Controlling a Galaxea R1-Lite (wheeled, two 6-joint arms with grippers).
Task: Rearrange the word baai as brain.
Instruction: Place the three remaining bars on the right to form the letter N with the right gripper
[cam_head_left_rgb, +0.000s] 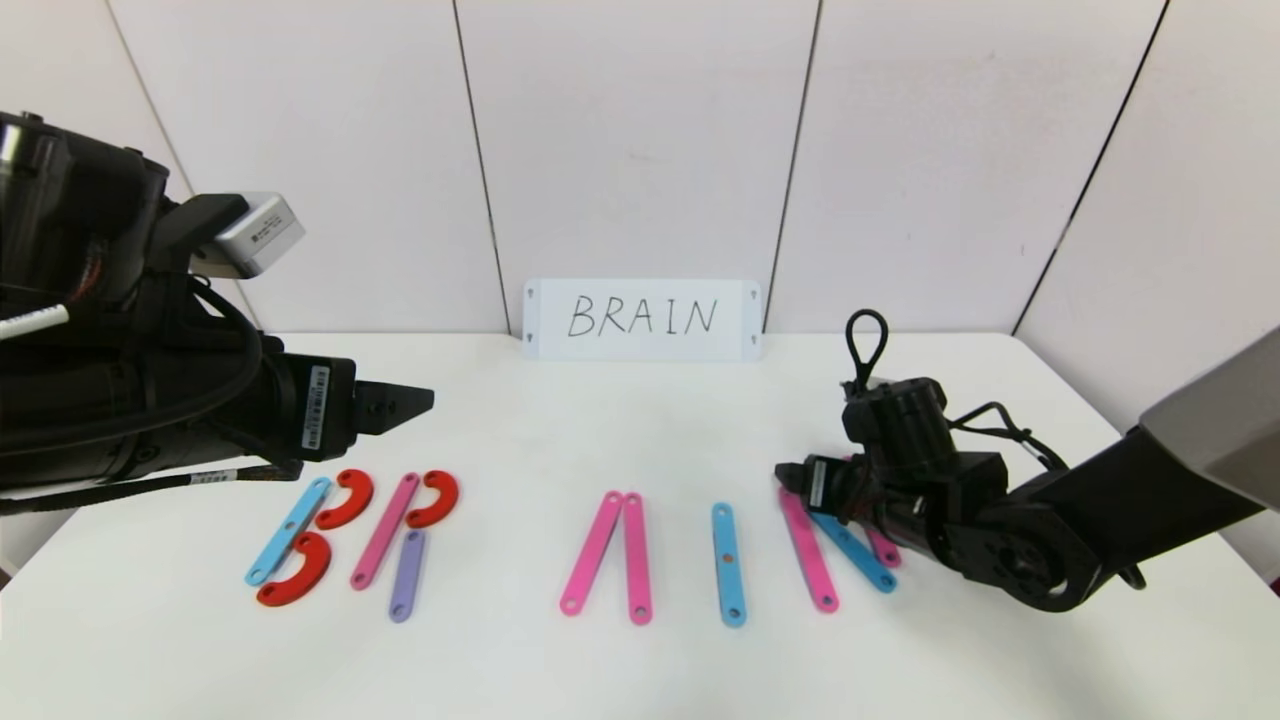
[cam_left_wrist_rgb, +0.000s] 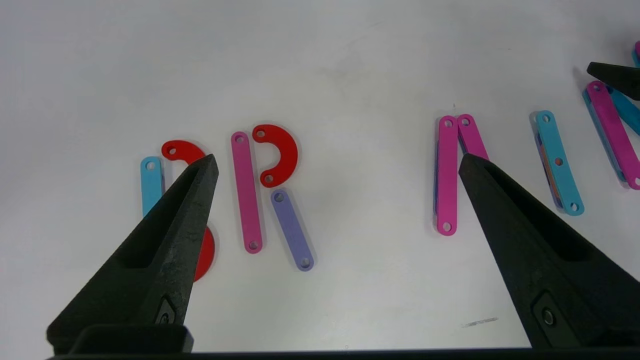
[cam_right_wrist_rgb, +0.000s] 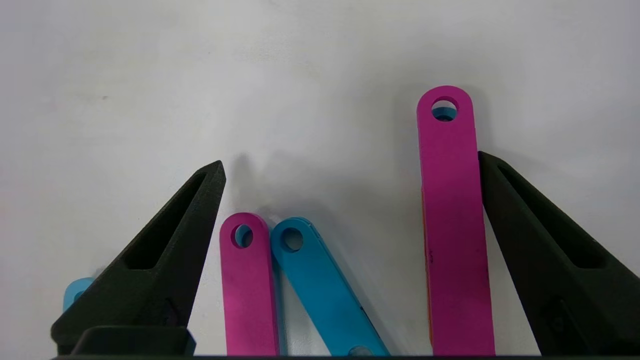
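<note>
Coloured strips on the white table spell B (cam_head_left_rgb: 288, 530), R (cam_head_left_rgb: 385, 530), A (cam_head_left_rgb: 636, 558), I (cam_head_left_rgb: 728, 565) and N (cam_head_left_rgb: 808, 552), so the row reads brain rather than baai. My left gripper (cam_head_left_rgb: 415, 402) hovers open above and behind the B and R, holding nothing. In the left wrist view its open gripper (cam_left_wrist_rgb: 337, 159) frames the R's purple strip (cam_left_wrist_rgb: 292, 230). My right gripper (cam_head_left_rgb: 785, 472) sits low over the N, open. In the right wrist view a pink strip (cam_right_wrist_rgb: 247, 290), a blue diagonal (cam_right_wrist_rgb: 320, 290) and a second pink strip (cam_right_wrist_rgb: 452, 225) lie between its fingers.
A white card (cam_head_left_rgb: 641, 318) with BRAIN handwritten on it leans against the back wall. The right arm covers the far end of the N. Bare table (cam_head_left_rgb: 620, 440) lies between the card and the letters.
</note>
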